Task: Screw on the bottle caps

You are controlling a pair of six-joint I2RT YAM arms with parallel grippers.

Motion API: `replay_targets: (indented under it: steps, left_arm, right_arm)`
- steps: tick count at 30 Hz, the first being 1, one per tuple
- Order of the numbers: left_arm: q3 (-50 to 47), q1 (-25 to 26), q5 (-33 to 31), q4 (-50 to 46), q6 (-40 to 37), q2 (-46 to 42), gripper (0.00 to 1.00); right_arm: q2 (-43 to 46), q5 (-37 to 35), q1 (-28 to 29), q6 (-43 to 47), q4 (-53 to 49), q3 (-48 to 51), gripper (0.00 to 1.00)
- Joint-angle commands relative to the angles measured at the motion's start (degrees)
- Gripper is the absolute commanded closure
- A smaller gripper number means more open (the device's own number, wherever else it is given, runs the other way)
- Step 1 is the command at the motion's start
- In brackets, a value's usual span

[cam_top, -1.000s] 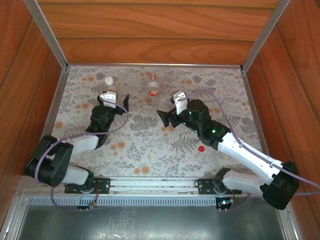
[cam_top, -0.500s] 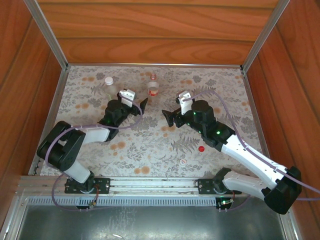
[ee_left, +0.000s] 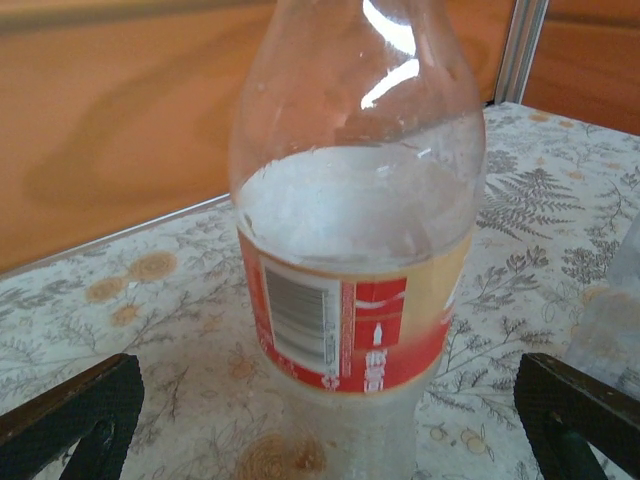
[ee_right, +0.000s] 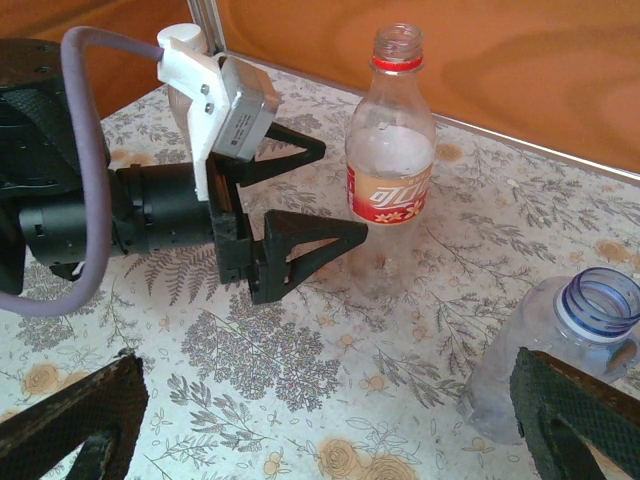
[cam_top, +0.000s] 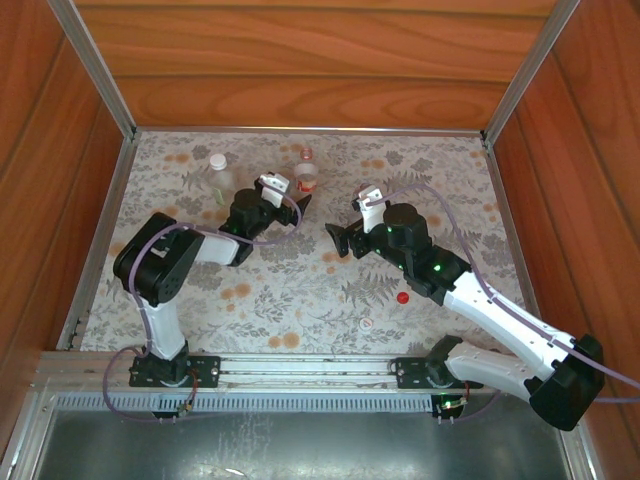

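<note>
Floral table [cam_top: 450, 180], wood walls [cam_top: 300, 60]; left jaws wide open, empty, aimed at uncapped labelled bottle [cam_top: 307, 176] at far centre, close to it; right jaws wide open, empty, nearby; red cap [cam_top: 403, 297] and white cap [cam_top: 366, 323] lie loose nearer front

Top view: labelled bottle [cam_top: 307, 175], upright and uncapped, at 12 o'clock on the worktop [cam_top: 440, 180]. Plain bottle [cam_top: 217, 170], upright and white-topped, at 10 o'clock. Red cap [cam_top: 403, 297] at 4 o'clock and white cap [cam_top: 367, 323] at 5 o'clock, both loose. Right wrist view: blue-tinted bottle [ee_right: 560, 350], upright and open-mouthed, near the labelled bottle.
</note>
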State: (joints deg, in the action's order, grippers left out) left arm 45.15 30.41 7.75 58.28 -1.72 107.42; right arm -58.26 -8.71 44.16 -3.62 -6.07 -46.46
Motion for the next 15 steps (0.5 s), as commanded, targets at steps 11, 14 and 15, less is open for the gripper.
replay_targets:
  steps: [11,14,15]
  left_arm:
    - [7.33,0.14,2.80,4.82,0.27,7.09,0.03]
    - [8.35,0.10,3.49,4.82,0.39,7.97,0.04]
    - [8.71,0.09,3.74,4.87,0.56,8.30,0.06]
  right_arm:
    - [0.07,0.80,-0.57,-0.47,0.79,0.19,0.00]
    - [-0.03,1.02,-0.57,-0.60,0.97,0.40,0.00]
    - [-0.10,1.05,-0.55,-0.69,1.09,0.43,0.00]
